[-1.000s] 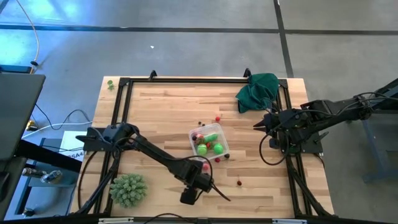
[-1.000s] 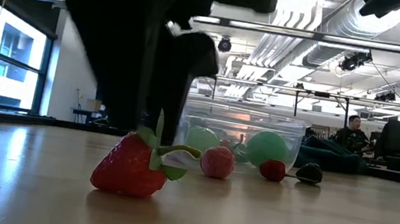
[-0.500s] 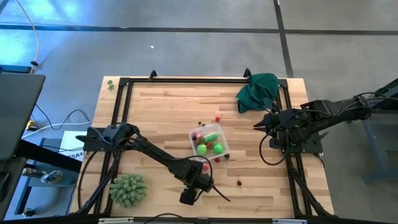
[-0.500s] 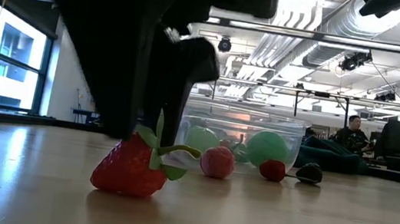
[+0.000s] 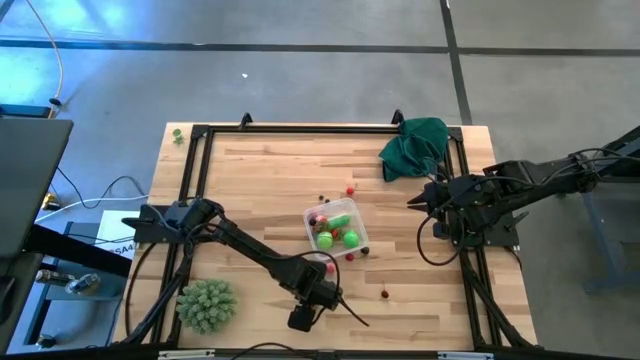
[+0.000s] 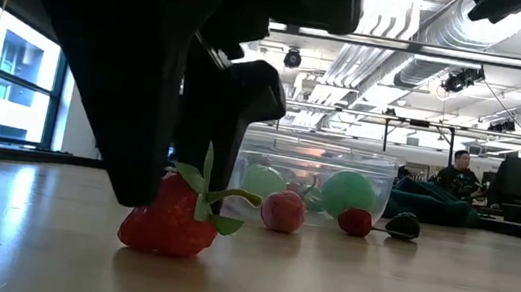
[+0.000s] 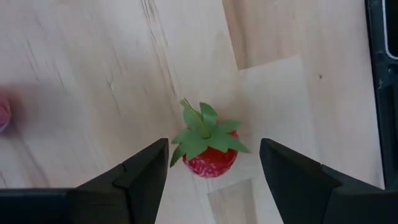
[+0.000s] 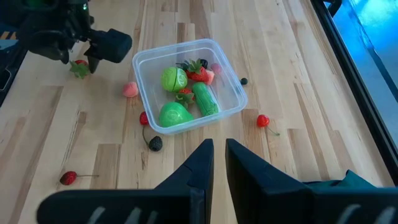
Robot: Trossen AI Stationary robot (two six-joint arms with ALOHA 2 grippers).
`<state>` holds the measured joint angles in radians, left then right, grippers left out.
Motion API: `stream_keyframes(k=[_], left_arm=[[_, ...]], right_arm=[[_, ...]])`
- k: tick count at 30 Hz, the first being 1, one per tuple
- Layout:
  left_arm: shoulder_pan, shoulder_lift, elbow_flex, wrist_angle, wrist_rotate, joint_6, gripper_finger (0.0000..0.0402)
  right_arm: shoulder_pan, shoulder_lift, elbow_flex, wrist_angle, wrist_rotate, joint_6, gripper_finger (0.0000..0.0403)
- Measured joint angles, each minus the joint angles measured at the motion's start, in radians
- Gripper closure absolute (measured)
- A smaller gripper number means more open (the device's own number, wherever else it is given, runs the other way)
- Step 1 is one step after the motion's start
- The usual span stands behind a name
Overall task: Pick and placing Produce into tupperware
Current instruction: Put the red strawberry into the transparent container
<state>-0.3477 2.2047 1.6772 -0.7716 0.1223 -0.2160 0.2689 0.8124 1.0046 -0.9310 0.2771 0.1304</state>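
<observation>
One clear tupperware (image 5: 337, 228) sits mid-table in the high view, a bit right of centre, and the right wrist view shows five or six pieces of produce inside it: two rounded green ones, a long green one, some red bits and something dark. Loose on the wood around the box I count about six more: a pink ball (image 8: 130, 89), three or so red berries, two dark ones. Plus one strawberry (image 7: 208, 149), lower centre in the high view.

Left gripper (image 7: 214, 163) is down over that strawberry with its fingers apart, one each side, not touching it in the left wrist view. Compared with a second ago the dark fingers have dropped lower in the low view, now reaching the upper half of the berry, still short of the table; the berry itself hasn't budged.

Right gripper (image 8: 217, 163) hangs at the right edge of the table, fingers nearly together, nothing in them.

One spiky pale-green ball (image 5: 206, 304) lower left, one dark green cloth (image 5: 413, 146) upper right. In the high view the arm covers the strawberry completely.
</observation>
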Motion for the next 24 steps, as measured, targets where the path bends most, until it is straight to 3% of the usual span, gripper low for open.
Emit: stream_keyframes(k=[12, 24], left_arm=[[0.0, 0.0, 0.0, 0.01, 0.001, 0.014, 0.0161], [0.0, 0.0, -0.015, 0.05, 0.006, -0.011, 0.0217]], right_arm=[[0.0, 0.0, 0.0, 0.0, 0.0, 0.0, 0.0371], [0.0, 0.0, 0.0, 0.0, 0.0, 0.0, 0.0371]])
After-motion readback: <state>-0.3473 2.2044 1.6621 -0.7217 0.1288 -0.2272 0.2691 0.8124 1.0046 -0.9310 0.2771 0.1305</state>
